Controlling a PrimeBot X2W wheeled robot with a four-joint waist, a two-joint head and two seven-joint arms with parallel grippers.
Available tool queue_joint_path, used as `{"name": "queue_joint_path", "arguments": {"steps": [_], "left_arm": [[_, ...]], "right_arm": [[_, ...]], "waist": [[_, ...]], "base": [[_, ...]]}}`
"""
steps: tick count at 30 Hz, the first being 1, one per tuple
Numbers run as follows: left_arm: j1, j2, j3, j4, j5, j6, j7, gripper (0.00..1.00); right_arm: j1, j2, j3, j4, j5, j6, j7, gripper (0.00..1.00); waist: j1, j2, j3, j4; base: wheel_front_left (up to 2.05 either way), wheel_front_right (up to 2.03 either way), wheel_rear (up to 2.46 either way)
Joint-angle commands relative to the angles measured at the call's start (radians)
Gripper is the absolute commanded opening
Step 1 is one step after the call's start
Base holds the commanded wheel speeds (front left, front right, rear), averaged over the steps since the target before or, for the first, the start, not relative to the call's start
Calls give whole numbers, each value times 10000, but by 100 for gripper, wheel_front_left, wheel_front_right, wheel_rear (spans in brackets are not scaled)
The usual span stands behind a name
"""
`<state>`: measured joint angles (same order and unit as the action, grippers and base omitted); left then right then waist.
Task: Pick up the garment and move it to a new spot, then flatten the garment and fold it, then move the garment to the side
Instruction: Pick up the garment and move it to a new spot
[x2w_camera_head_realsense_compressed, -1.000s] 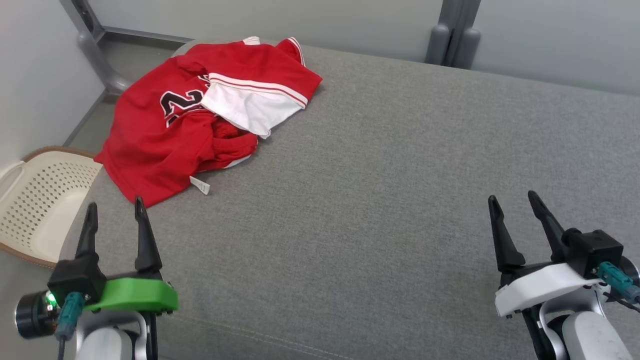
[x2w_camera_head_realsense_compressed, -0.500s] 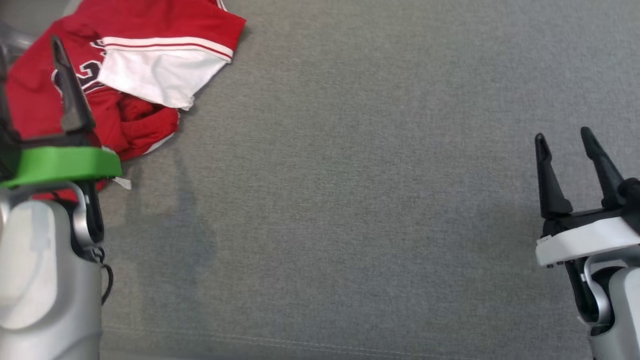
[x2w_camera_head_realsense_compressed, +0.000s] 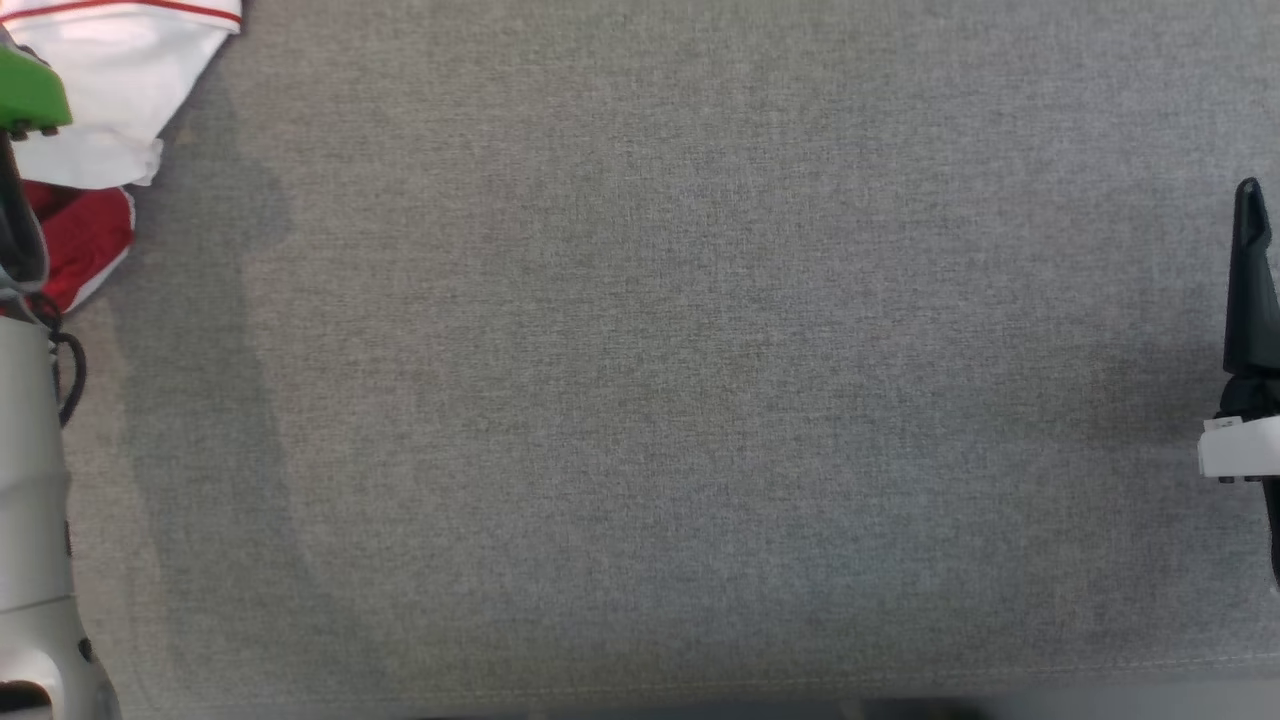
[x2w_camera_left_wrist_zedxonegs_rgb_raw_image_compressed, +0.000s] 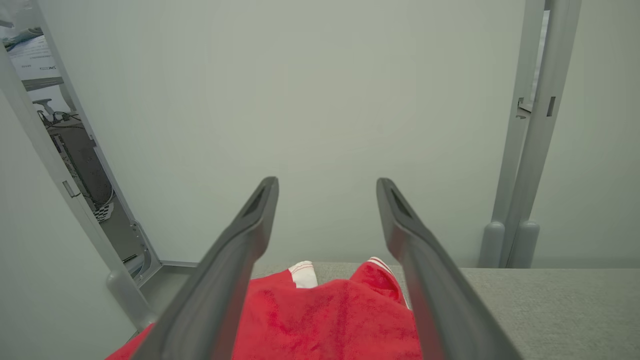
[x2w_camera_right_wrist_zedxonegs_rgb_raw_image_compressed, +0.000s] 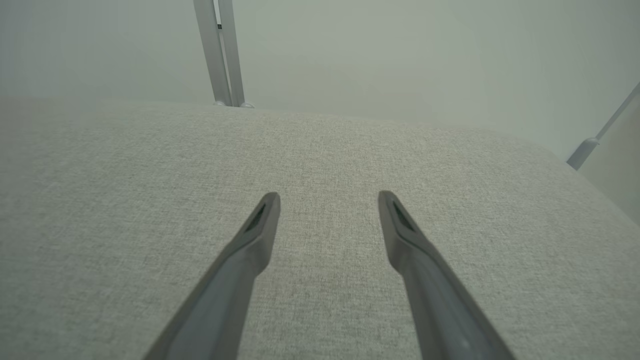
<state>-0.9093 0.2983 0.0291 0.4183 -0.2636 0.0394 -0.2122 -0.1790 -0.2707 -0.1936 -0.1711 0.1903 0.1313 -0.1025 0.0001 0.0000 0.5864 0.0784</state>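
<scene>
Left gripper (x2w_camera_left_wrist_zedxonegs_rgb_raw_image_compressed: 326, 186), fingers spread and empty, hovers over the crumpled red garment (x2w_camera_left_wrist_zedxonegs_rgb_raw_image_compressed: 330, 320) just beneath it, seemingly lined up for a pickup. Right gripper (x2w_camera_right_wrist_zedxonegs_rgb_raw_image_compressed: 328, 197), also spread, hangs over bare grey pad (x2w_camera_right_wrist_zedxonegs_rgb_raw_image_compressed: 150, 200), well apart.

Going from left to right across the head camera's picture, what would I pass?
Jersey in the top left corner → grey cushion → right claw finger at the right edge.
</scene>
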Motion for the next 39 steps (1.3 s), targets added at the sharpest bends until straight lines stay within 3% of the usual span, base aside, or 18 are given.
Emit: {"name": "queue_joint_path", "arguments": {"steps": [1, 13, 19, 21, 22, 39], "left_arm": [[-314, 208, 17, 269, -45, -46, 63, 100], [-1509, 961, -202, 3220, -70, -319, 1598, 100], [-1719, 850, -248, 4602, -448, -571, 2792, 100], [-1769, 848, -278, 4757, -480, -600, 2841, 38], [-1804, 857, -298, 4861, -486, -613, 2836, 0], [-2572, 888, -952, 4877, 100, -589, 193, 0]], "right_arm": [[-79, -69, -69, -135, 19, -10, 40, 100], [28, -126, -321, -596, 72, -11, 161, 100], [34, -37, -296, -622, 13, -11, 181, 100], [9, -28, -270, -601, 16, -11, 187, 100], [-7, -20, -242, -582, 22, -11, 182, 100], [-172, 391, 393, 468, 169, -11, -358, 100]], "waist": [[-1, 0, 871, -482], [-1, 0, 1230, -593], [-1, 0, 1184, -637], [-1, 0, 1159, -648], [-1, 0, 1137, -656], [-1, 0, -298, -606]], "base": [[0, 0, 0], [0, 0, 0], [0, 0, 0], [0, 0, 0], [0, 0, 0], [0, 0, 0]]}}
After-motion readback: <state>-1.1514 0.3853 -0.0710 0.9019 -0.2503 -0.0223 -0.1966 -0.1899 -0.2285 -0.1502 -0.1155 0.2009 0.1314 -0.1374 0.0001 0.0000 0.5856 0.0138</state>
